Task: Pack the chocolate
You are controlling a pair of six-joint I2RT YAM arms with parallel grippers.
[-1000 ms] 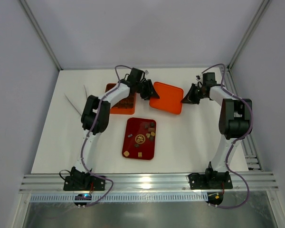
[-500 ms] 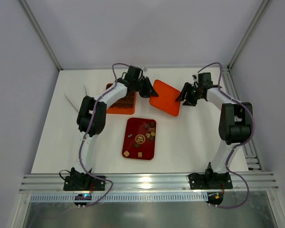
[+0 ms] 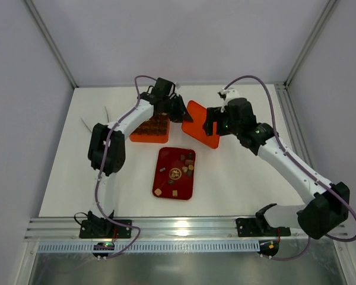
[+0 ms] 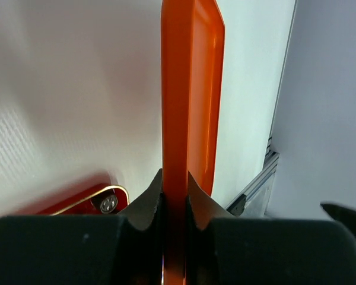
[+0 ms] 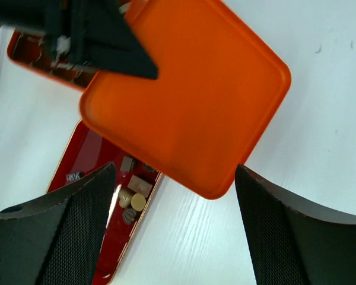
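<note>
- Nearest the arm bases: dark red tray [image 3: 166, 155], flat on the desk [image 3: 243, 172], approx mid-desk. The chocolate [image 3: 174, 174] lies loose in it: small dark, tan & cream pcs, scattered, most in the tray's far half and a couple by its near edge.
- Behind the tray, to the left: orange box [image 3: 149, 141] w/ a grid of cells, flat on the desk. Dark pcs show in several cells, but the count isn't clear. The L forearm crosses over its far-left part.
- R gripper [image 5: 173, 168]: jaws wide apart, gripping nothing. It hovers just right of the orange lid [image 5: 190, 101]. In the R wrist view the lid's nearest edge sits in the gap btw the fingers, clear of both.
- Orange lid: flat square w/ a raised rim, tilted, right of the box & beyond the tray. Can't tell if its low edge touches the desk.
- L gripper [image 4: 174, 173]: clamped tight on the lid's left edge. The L wrist view shows the lid edge-on, pinched btw both fingertips.
- Chocolate vs grippers: the tray's pcs lie nearer the bases than both grippers & apart from them, and neither gripper touches a pc. In the R wrist view a few pcs show just past the lid's edge, toward the left-hand finger. The L wrist view catches only a corner of the tray, low left.
</note>
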